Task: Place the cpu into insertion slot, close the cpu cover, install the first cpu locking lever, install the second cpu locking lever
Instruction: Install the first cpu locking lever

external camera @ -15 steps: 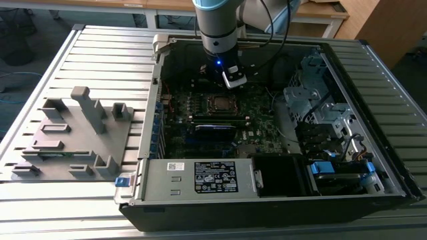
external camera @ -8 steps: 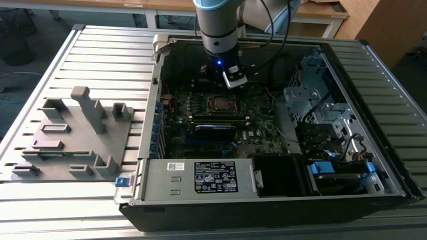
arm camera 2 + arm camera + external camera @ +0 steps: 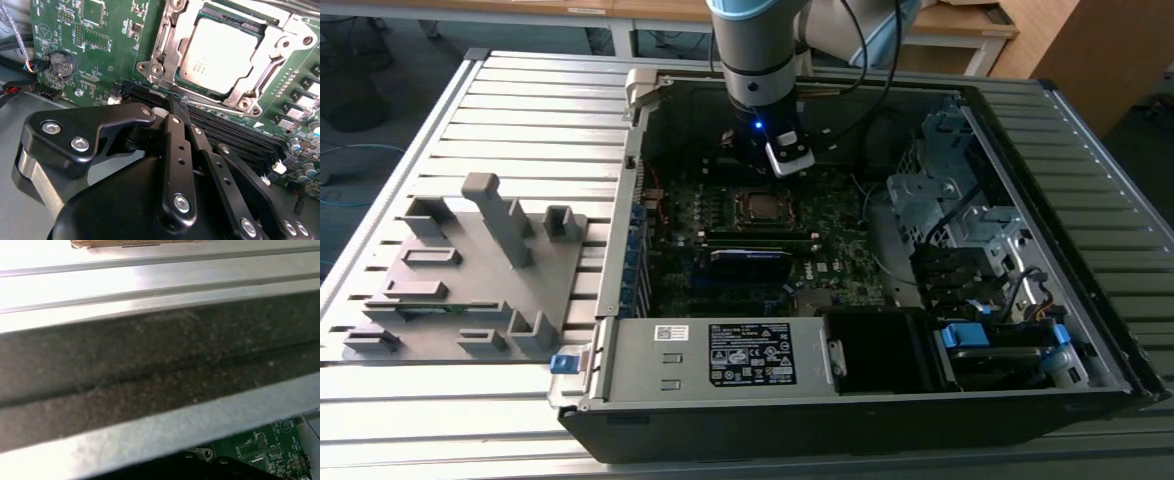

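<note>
Looking down in the exterior view, a grey plastic fixture block with upright posts [image 3: 467, 270] lies at the exterior view's left on a ribbed aluminium table [image 3: 520, 110]. Just beside it, toward the middle, an open black computer case [image 3: 854, 430] lies on its side with a dark green motherboard [image 3: 720, 285] exposed inside. A grey robot arm with a pale blue ring [image 3: 758, 60] hangs into the case from above, its end close over the board near the socket. At the exterior view's right, silvery drive cages [image 3: 941, 190] stand inside the case.

In the second wrist view, a round silver coin battery [image 3: 62, 64] sits on the board, well apart from the socket. The black gripper [image 3: 177, 107] has its two fingers pressed together. Their tips are at a thin silver wire lever [image 3: 215, 102] running along the socket's edge, and whether they pinch it cannot be told. The small square cpu [image 3: 225, 52], dull silver on top, lies seated in the dark square insertion slot [image 3: 240, 14]. The thin silvery cpu cover [image 3: 172, 35] lies flat around its edges. Long black memory slots [image 3: 235, 135] run beside the socket.
</note>
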Available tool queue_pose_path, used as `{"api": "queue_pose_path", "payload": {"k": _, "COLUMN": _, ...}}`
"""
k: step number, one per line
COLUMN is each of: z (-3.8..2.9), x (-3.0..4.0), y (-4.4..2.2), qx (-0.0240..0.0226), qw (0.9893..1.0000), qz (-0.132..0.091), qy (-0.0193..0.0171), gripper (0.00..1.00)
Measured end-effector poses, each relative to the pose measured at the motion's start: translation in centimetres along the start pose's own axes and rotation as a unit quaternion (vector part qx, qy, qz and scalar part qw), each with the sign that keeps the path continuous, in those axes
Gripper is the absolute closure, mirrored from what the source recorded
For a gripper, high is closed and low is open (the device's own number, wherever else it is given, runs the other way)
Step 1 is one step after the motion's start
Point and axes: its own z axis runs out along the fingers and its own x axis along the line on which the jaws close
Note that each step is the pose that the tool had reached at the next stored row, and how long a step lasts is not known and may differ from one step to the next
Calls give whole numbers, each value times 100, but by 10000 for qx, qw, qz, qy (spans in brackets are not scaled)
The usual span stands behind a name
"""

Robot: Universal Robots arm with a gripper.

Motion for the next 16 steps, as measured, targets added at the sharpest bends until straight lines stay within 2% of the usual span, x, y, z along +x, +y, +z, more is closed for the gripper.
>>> {"api": "queue_pose_path", "payload": {"k": 3, "z": 4, "x": 0, "y": -1, "qx": 46, "qw": 10000, "qz": -10, "qy": -12, "gripper": 90}}
{"api": "queue_pose_path", "payload": {"k": 8, "z": 15, "x": 2, "y": -3, "qx": 74, "qw": 10000, "qz": -17, "qy": -22, "gripper": 90}}
{"api": "queue_pose_path", "payload": {"k": 16, "z": 13, "x": 3, "y": 0, "qx": 74, "qw": 10000, "qz": -17, "qy": -25, "gripper": 90}}
